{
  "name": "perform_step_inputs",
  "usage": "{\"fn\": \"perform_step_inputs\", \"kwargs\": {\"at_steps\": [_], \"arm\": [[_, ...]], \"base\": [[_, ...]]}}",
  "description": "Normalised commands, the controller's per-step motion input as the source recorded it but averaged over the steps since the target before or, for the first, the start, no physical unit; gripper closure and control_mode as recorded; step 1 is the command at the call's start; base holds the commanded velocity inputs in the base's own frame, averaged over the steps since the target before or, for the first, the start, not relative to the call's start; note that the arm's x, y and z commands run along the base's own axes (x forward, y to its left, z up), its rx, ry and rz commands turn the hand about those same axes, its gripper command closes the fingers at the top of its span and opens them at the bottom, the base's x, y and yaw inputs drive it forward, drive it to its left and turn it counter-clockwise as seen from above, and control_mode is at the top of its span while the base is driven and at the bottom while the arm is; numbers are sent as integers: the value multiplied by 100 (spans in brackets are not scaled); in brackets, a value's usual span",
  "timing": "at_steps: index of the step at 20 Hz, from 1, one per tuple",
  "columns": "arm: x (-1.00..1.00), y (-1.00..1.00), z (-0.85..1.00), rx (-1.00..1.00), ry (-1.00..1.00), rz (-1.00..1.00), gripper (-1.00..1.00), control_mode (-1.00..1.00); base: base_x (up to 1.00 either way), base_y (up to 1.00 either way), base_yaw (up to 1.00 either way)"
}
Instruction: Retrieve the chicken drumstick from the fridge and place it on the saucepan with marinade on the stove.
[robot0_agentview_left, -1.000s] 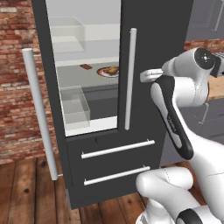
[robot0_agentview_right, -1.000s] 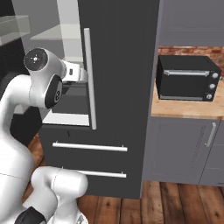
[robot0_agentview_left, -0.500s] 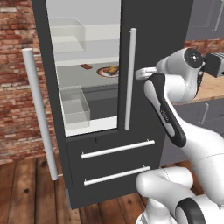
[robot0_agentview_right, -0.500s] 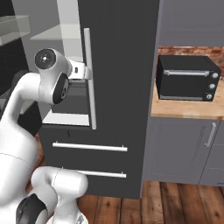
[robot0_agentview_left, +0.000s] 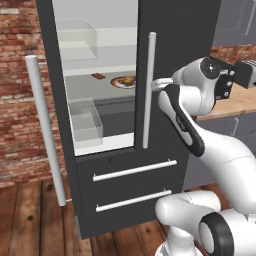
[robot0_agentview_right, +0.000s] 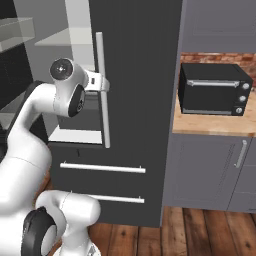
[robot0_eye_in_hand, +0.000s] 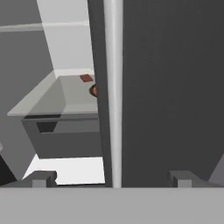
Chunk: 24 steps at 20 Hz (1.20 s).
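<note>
The fridge (robot0_agentview_left: 180, 30) stands with its left door swung open and its right door (robot0_agentview_right: 140, 75) closed. On a middle shelf inside, the golden-brown chicken drumstick (robot0_agentview_left: 129, 79) lies on a small plate (robot0_agentview_left: 119, 83). My gripper (robot0_agentview_left: 156, 84) is open right at the closed door's pale bar handle (robot0_agentview_left: 148, 90), about level with that shelf. From the right base it shows as the gripper (robot0_agentview_right: 104, 85) against the handle (robot0_agentview_right: 102, 120). In the hand view the handle (robot0_eye_in_hand: 113, 87) runs upright midway between the two fingertips (robot0_eye_in_hand: 41, 178), and nothing is gripped.
A flat red-brown piece (robot0_agentview_left: 98, 76) lies left of the plate. A clear bin (robot0_agentview_left: 86, 120) is fixed to the inside of the open left door. The open door's handle (robot0_agentview_left: 45, 135) juts out at left. Two drawers (robot0_agentview_left: 135, 170) are below. A black toaster oven (robot0_agentview_right: 214, 90) stands on the wooden counter (robot0_agentview_right: 210, 127) at right.
The hand has moved left, closing in on the right door's handle, and the elbow has swung in toward the fridge. The jaws have stayed open.
</note>
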Motion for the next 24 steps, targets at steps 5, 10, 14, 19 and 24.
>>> {"fn": "perform_step_inputs", "kwargs": {"at_steps": [5, 10, 14, 19, 24], "arm": [[39, 0, -11, 0, -2, 0, -100, -100], [43, 0, -7, 0, -1, 0, -100, -100], [45, 0, -9, 0, 0, 0, -100, -100], [48, 0, -14, 0, 0, 0, -100, -100], [54, 0, -18, 0, 0, 0, -100, -100]], "base": [[0, 0, 0], [0, 0, 0], [0, 0, 0], [0, 0, 0], [0, 0, 0]]}}
